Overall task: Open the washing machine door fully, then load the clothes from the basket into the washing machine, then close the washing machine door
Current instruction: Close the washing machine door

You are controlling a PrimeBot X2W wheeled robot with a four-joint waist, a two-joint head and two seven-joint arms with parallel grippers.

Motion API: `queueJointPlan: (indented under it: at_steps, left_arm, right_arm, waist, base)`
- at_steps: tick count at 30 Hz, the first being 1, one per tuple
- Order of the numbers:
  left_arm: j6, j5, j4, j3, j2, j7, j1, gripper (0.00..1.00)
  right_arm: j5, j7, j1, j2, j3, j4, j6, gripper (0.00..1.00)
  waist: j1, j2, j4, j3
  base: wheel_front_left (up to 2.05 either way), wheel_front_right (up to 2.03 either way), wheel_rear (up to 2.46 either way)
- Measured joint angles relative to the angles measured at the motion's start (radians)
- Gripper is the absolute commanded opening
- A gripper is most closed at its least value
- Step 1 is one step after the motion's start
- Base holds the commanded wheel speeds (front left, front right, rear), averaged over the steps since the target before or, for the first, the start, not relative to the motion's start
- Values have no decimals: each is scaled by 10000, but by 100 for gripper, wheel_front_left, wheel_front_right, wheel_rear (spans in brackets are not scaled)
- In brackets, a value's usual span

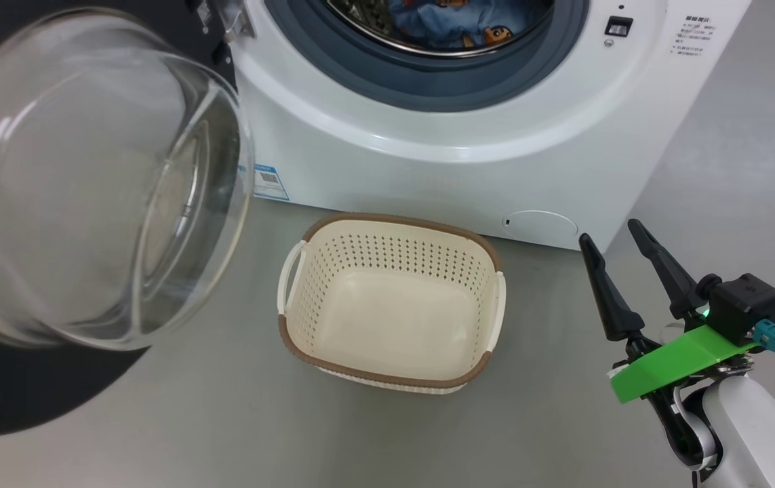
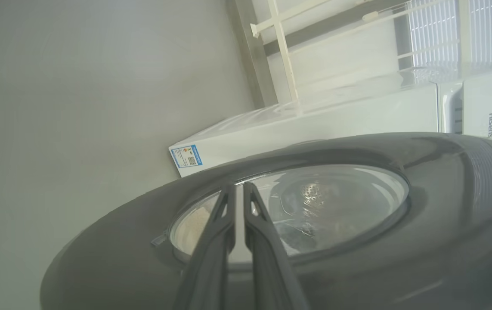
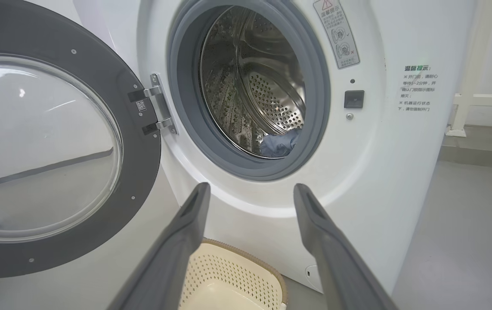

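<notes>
The washing machine (image 1: pixel 428 163) stands with its door (image 1: pixel 89 190) swung open to the left, the glass bowl bulging toward me. Light-blue printed clothes (image 1: pixel 458 24) lie in the steel drum, also visible low in the drum as clothes (image 3: pixel 278 144). The basket (image 1: pixel 401 220) sits on the floor before the machine with nothing in it. My right gripper (image 1: pixel 609 232) hovers open to the basket's right, its fingers spread wide in the right wrist view (image 3: pixel 251 187). My left gripper (image 2: pixel 239 186) is shut, its fingers lying against the outer face of the door (image 2: pixel 357 258).
Grey floor (image 1: pixel 224 420) surrounds the basket. A blue label sticker (image 1: pixel 270 181) marks the machine's lower left corner. A white rail (image 3: pixel 482 101) stands beyond the washer.
</notes>
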Motion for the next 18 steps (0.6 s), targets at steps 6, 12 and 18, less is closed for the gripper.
queueJointPlan:
  at_steps: [6, 12, 18]
  left_arm:
    - [2, -470, -1409, -178, -274, 965, 796, 0]
    - [2, -840, -3001, -468, -629, 1908, 1637, 0]
    - [2, -1045, -4251, -855, -972, 2665, 2222, 0]
  right_arm:
    - [4, 0, 24, 38, -71, 4, 0, 100]
    - [92, 0, 242, 98, -150, 0, 0, 100]
    - [125, 0, 398, 276, -180, -10, 0, 100]
  waist:
    - [0, 0, 76, -182]
    - [1, 0, 122, -434]
    - [0, 0, 113, -665]
  base:
    - [0, 0, 0]
    - [0, 0, 0]
    - [0, 0, 0]
